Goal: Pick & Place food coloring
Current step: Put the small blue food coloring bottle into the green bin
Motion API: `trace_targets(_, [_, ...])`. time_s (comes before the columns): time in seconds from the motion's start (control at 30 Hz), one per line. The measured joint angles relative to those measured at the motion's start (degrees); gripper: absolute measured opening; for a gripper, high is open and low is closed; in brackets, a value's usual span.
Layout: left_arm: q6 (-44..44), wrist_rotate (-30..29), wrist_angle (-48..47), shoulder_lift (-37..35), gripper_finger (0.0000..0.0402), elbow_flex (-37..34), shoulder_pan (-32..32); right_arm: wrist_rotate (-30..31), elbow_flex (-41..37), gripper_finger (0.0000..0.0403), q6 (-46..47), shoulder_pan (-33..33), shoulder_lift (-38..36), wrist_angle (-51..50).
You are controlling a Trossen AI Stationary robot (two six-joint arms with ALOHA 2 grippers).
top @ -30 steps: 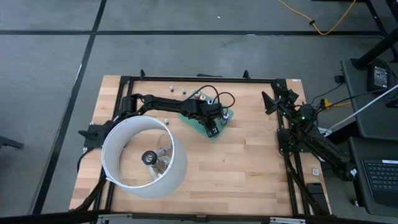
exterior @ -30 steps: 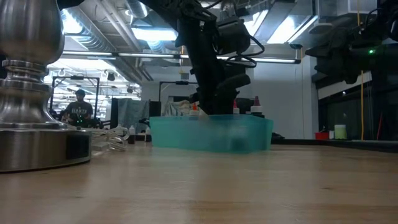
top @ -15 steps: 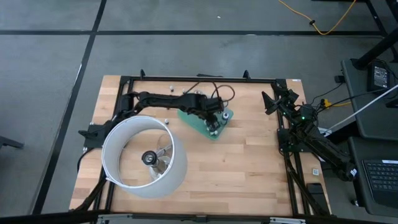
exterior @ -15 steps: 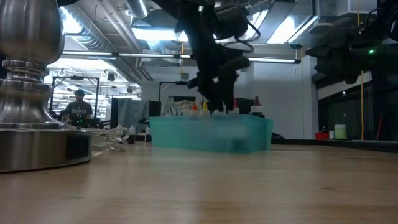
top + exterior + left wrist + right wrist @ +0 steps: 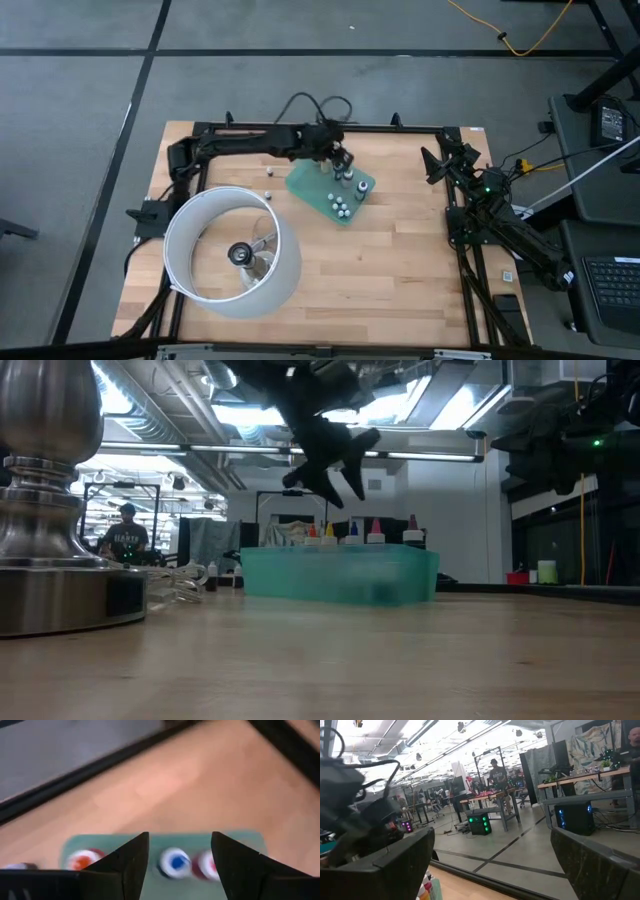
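Left gripper (image 5: 343, 158) raised over the far edge of the green tray (image 5: 305, 185), fingers parted with a clear gap and nothing between them; in the low view the same gripper (image 5: 335, 468) hanging well above the bottle tips, its outline dark against the ceiling lights and hard to read. Food coloring (image 5: 343, 197) standing upright in the tray, mostly toward its right end; only the pointed caps (image 5: 372, 532) visible over the tray's teal wall (image 5: 340, 575) from table height, bodies hidden behind it. Through the left wrist camera, just three blurred caps, orange (image 5: 82, 859), blue (image 5: 175, 862) and red (image 5: 204, 865), partly cut off by the two dark fingers (image 5: 130, 865). A few loose bottles (image 5: 270, 172) standing on the wood outside the tray, colours too small to tell. Right gripper (image 5: 432, 163) parked at the table's right edge, fingers spread wide and empty. Ring lamp (image 5: 232, 252) covering the near-left corner, the table showing through its open shade.
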Motion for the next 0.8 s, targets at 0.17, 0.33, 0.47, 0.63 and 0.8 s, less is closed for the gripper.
trace_targets(0.17, [-6.3, -1.2, 5.8, -4.7, 0.0207, -6.1, 3.6, 0.0, 0.0, 0.0399, 0.0, 0.0, 0.0, 0.0])
trace_targets(0.33, [-12.9, -4.1, 7.7, -9.5, 0.0207, -12.4, 7.3, 0.0, 0.0, 0.0399, 0.0, 0.0, 0.0, 0.0])
trace_targets(0.47, [-17.5, -4.0, 9.1, -11.3, 0.0207, -16.9, 10.4, 0.0, 0.0, 0.0399, 0.0, 0.0, 0.0, 0.0])
trace_targets(0.63, [-20.9, -3.0, 9.2, -12.4, 0.0207, -21.3, 14.1, 0.0, 0.0, 0.0399, 0.0, 0.0, 0.0, 0.0])
trace_targets(0.8, [-21.4, -3.6, 9.0, -12.7, 0.0207, -24.6, 16.6, 0.0, 0.0, 0.0399, 0.0, 0.0, 0.0, 0.0])
